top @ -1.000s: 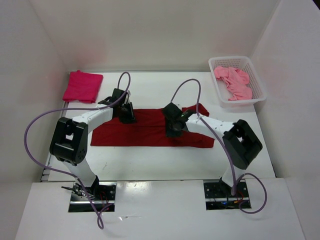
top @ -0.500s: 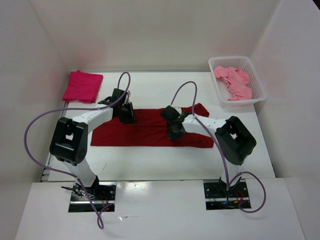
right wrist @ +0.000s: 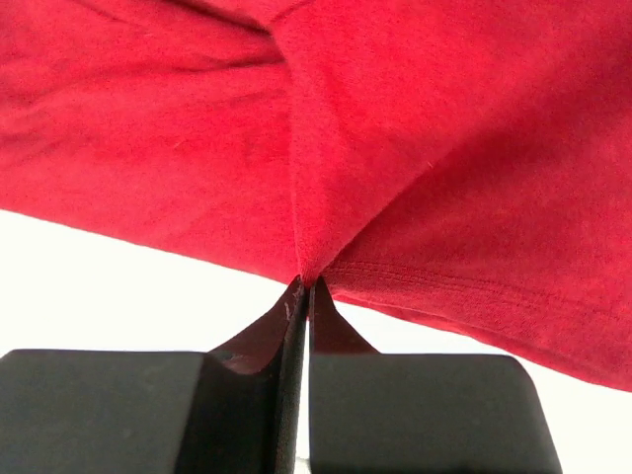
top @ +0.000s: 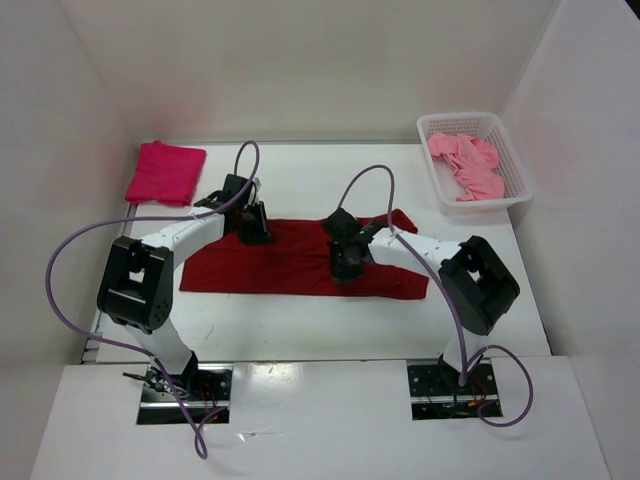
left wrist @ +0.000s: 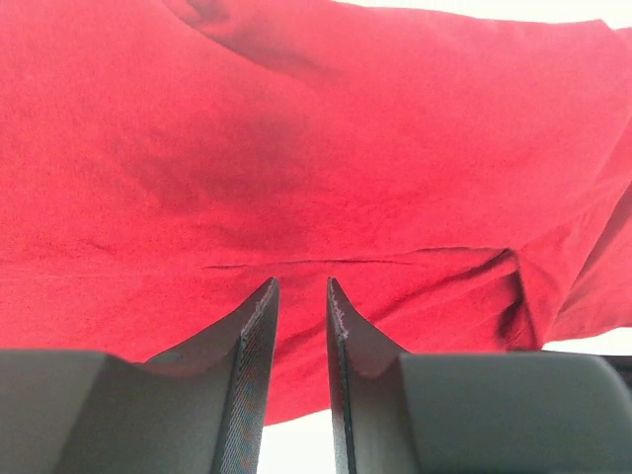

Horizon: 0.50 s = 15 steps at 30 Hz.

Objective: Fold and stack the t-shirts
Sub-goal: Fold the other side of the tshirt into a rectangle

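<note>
Right end effector (right wrist: 304,284) has clamped shut on the hem of the dark red shirt (right wrist: 444,148) ahead, ready to fold (left end effector (left wrist: 301,288) slightly parted, gripping nothing).

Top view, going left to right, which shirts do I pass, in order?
crimson-pink shirt → dark red shirt → light pink shirt

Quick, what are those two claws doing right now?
Left gripper: slightly open, gripping nothing.
Right gripper: shut, pinching the dark red shirt at its edge.
</note>
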Tool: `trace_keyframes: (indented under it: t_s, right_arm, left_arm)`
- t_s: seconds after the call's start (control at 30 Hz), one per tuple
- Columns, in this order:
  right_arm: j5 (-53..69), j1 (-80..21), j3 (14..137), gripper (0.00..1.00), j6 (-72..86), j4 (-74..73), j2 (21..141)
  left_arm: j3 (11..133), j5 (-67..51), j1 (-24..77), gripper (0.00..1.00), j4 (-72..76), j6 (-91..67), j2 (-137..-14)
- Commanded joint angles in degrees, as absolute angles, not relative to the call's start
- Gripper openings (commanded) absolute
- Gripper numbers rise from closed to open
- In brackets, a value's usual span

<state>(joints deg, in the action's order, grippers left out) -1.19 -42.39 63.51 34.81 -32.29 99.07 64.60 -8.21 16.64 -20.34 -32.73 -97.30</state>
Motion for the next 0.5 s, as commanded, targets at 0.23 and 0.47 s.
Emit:
trace_keyframes:
  t_s: [0.23, 0.47]
  right_arm:
    - [0.9, -42.2, 70.3, 0.41, 33.6, -35.7, 97.9]
    - [-0.6, -27.5, 72.0, 0.15, 28.4, -31.7, 93.2]
  left_arm:
    - [68.6, -5.8, 16.7, 0.33, -21.3, -30.1, -96.1]
    - [72.8, -5.1, 14.3, 0.35, -19.6, -30.1, -101.5]
